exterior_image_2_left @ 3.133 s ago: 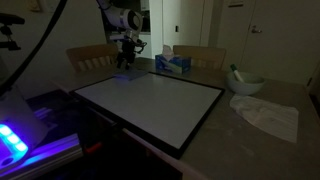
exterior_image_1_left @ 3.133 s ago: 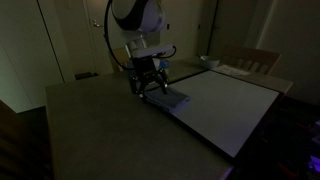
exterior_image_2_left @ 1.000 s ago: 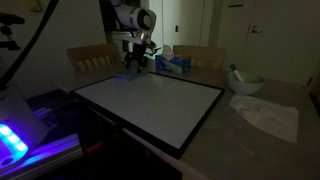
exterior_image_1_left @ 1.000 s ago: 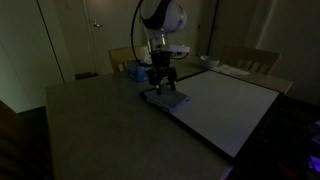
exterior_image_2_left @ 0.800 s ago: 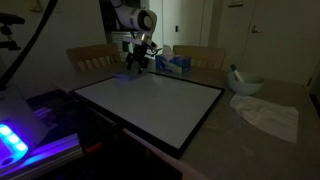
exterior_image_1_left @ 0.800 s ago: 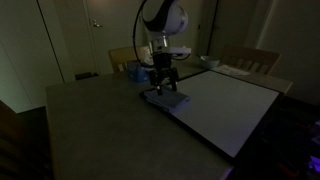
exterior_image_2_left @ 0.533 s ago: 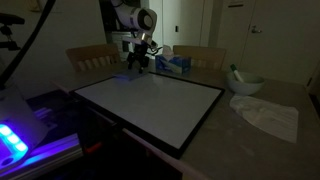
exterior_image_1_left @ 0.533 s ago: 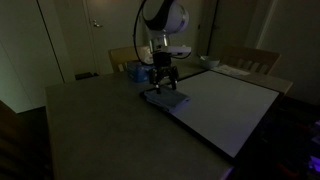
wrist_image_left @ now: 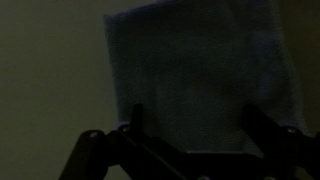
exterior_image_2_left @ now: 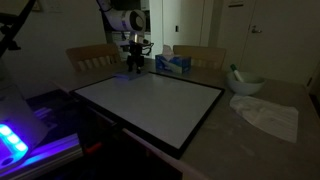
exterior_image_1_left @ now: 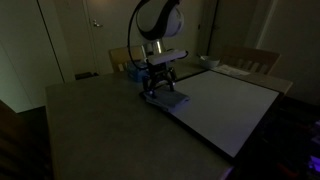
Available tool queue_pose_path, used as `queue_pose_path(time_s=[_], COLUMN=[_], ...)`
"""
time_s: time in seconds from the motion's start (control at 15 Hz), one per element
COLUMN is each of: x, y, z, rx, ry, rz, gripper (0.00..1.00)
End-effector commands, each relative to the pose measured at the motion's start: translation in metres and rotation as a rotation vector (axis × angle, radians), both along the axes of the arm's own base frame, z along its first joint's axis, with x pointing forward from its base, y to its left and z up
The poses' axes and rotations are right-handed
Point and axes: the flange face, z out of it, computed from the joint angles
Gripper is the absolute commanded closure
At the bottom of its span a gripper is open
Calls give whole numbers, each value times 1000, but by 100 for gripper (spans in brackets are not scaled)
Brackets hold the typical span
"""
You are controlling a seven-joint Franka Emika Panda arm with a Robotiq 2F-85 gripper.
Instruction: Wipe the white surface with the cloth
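Note:
The white surface (exterior_image_1_left: pixel 228 108) is a large flat board with a dark border, seen in both exterior views (exterior_image_2_left: pixel 150 105). The cloth (exterior_image_1_left: pixel 168 98) is a small bluish-grey rag lying flat on the board's far corner. It is barely visible in an exterior view (exterior_image_2_left: pixel 127 76) and fills most of the wrist view (wrist_image_left: pixel 200 75). My gripper (exterior_image_1_left: pixel 157 88) hangs just over the cloth, pointing down (exterior_image_2_left: pixel 134 67). In the wrist view its two fingers (wrist_image_left: pixel 192 125) stand wide apart over the cloth's near edge, open. I cannot tell whether the fingertips touch the cloth.
A blue tissue box (exterior_image_2_left: pixel 172 63) stands behind the board. A bowl with a marker (exterior_image_2_left: pixel 245 82) and a white rumpled sheet (exterior_image_2_left: pixel 268 116) lie on the grey-brown table beside the board. Chairs (exterior_image_1_left: pixel 252 60) stand at the far edge. The room is dim.
The gripper has shifted a little sideways over the cloth and the wrist has turned slightly. The cloth has not moved.

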Motion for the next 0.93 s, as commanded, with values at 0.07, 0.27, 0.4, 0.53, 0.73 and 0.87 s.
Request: queue_pose_path(time_s=[0.07, 0.27, 0.4, 0.53, 0.73, 0.87], x=[-18, -26, -33, -41, -51, -56], y=[7, 1, -11, -24, -38, -45], z=[1, 1, -1, -4, -10, -14], rx=[-126, -104, -54, -4, 80, 143], ry=[-73, -84, -106, -128, -167, -196], rz=[-107, -188, -213, -209, -173, -168], gripper=[9, 24, 13, 0, 0, 26])
